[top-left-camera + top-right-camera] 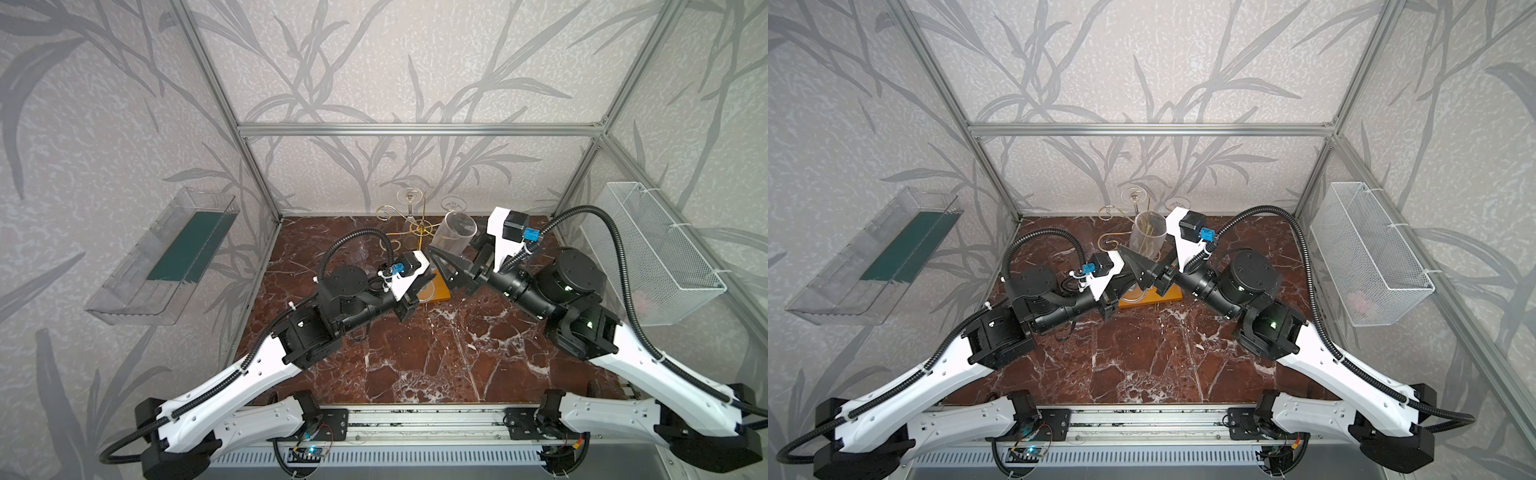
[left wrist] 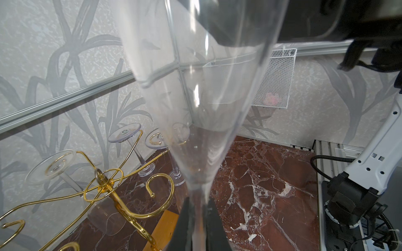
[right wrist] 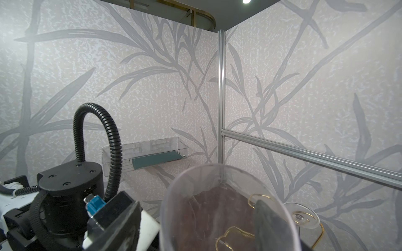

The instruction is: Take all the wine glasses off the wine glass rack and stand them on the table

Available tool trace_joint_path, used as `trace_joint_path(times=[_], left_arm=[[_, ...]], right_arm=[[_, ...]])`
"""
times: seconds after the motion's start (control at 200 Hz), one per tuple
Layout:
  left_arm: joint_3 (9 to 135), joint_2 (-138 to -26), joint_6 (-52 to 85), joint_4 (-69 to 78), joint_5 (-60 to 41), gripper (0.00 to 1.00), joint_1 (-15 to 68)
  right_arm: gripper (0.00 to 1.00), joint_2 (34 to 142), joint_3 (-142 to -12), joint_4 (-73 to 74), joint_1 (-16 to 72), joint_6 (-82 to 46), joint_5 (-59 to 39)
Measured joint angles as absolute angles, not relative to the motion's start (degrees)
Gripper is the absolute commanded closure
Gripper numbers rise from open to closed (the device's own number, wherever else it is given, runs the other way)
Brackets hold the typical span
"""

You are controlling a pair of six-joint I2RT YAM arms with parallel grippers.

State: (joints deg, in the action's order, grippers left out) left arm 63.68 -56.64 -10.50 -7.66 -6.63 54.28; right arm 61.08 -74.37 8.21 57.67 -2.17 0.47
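A clear wine glass (image 1: 453,235) (image 1: 1147,237) stands upright off the wine glass rack (image 1: 419,226) (image 1: 1167,297), just in front of its gold curls. My left gripper (image 2: 199,204) (image 1: 424,282) is shut on the glass's thin stem (image 2: 199,217), high over the rack's orange wooden base (image 2: 163,228). The bowl (image 2: 206,108) (image 3: 217,206) rises between the wide-apart fingers of my right gripper (image 3: 198,204) (image 1: 459,249). One dark finger (image 3: 121,223) stands apart from the bowl; the other (image 3: 267,219) shows through the glass.
Other glasses hang upside down from the rack's arms (image 2: 128,132) (image 2: 52,165) (image 1: 409,195). A clear tray (image 1: 166,257) is fixed to the left wall and a white mesh basket (image 1: 660,253) to the right wall. Both arms meet over the marble table (image 1: 415,353).
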Motion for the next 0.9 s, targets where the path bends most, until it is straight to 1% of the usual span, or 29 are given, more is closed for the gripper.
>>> trace_joint_path(times=[0.205,0.305,0.425,0.465,0.505,0.61,0.64,0.68,0.76,0.899], left_arm=[[63.6,-56.6,-11.4,-7.7,-5.5,1.00,55.2],[63.6,-56.7,-12.1,-8.1,-5.0,1.00,55.5],[63.6,-56.7,-12.3,-8.2,-4.6,1.00,55.7],[63.6,-56.7,-12.4,-8.1,-4.5,0.95,55.8],[63.6,-56.7,-12.4,-8.2,-4.5,0.87,55.8],[63.2,-56.6,-12.5,-7.9,-4.4,0.53,56.0],[63.1,-56.6,-12.2,-7.7,-4.4,0.46,56.0],[62.7,-56.3,-11.7,-7.3,-4.3,0.39,56.0],[61.7,-55.2,-11.7,-6.8,-4.2,0.32,56.1],[59.7,-52.2,-10.8,-6.7,-3.6,0.27,56.2]], right_arm=[[0.44,61.0,-72.4,10.4,57.1,-3.4,0.9],[0.48,60.7,-71.5,11.3,57.1,-4.4,1.0],[0.50,60.1,-70.7,12.0,56.9,-4.7,1.0],[0.50,60.0,-70.5,12.3,56.8,-4.7,1.0],[0.51,59.8,-70.1,12.5,56.7,-4.7,1.0],[0.51,59.1,-69.2,12.6,56.7,-4.6,1.0],[0.51,58.8,-68.7,12.5,56.6,-4.5,1.0],[0.51,58.5,-68.1,12.4,56.4,-4.5,1.0],[0.51,57.6,-66.9,11.7,56.0,-4.4,1.1],[0.52,54.5,-63.9,10.3,55.5,-4.1,2.2]])
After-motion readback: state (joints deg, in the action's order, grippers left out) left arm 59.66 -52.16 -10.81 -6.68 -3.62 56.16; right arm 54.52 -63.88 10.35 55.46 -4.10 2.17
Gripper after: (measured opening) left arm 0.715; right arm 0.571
